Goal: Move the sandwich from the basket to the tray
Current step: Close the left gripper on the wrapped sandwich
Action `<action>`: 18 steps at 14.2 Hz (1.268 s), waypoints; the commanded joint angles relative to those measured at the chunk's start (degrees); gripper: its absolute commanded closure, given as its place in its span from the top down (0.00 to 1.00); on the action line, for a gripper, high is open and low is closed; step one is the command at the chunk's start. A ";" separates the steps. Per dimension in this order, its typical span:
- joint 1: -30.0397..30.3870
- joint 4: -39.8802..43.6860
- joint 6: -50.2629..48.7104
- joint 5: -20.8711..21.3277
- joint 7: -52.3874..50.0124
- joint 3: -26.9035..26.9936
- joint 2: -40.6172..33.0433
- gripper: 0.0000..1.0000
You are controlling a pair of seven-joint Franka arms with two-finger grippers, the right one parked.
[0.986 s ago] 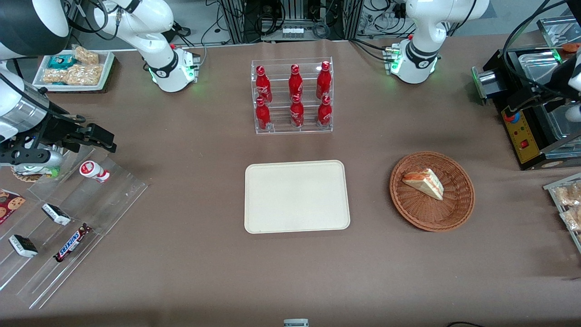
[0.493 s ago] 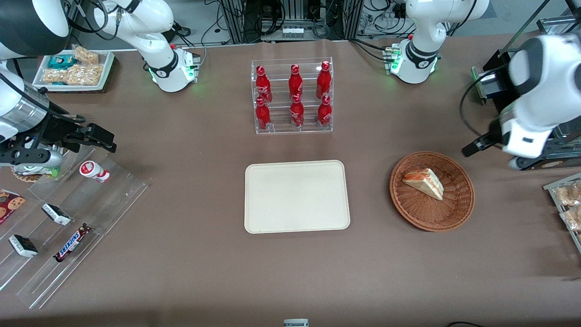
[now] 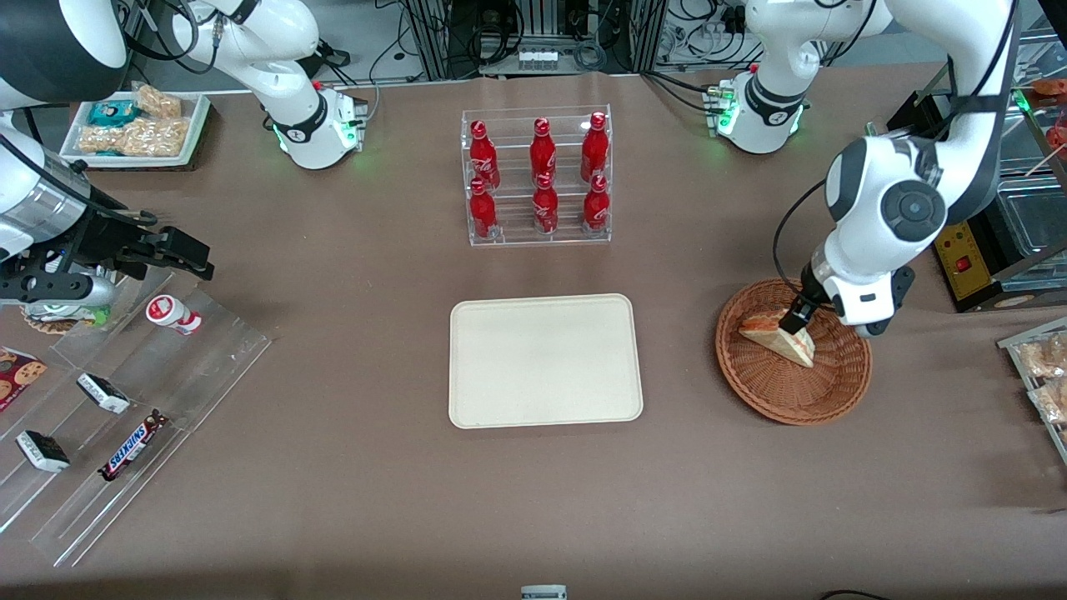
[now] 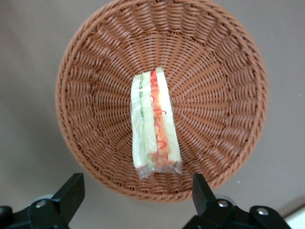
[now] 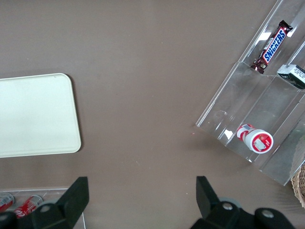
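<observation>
Tray (image 3: 546,360) bare, well apart from gripper (image 4: 136,198), toward parked arm's end. Basket (image 4: 90,71) directly beneath gripper. Sandwich (image 4: 155,124) lying in basket centre, under gripper, untouched. Gripper spread wide, fingers (image 4: 71,191) straddling sandwich width. Risk: slick clear wrap slips on squeeze; descending too deep snags wicker weave; off-centre closing tips the wedge.

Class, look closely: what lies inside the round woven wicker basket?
Only the clear-wrapped triangular sandwich lies in the reddish-brown wicker basket. The open gripper hovers above it. The weave under the sandwich is covered.
</observation>
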 commanded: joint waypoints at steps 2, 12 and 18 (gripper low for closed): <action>0.34 -2.05 3.48 1.31 -1.73 0.01 1.69 1.00; 0.52 1.63 7.27 1.31 -3.05 0.28 6.97 0.00; -0.10 29.53 -26.26 6.49 -1.03 -9.10 7.92 0.01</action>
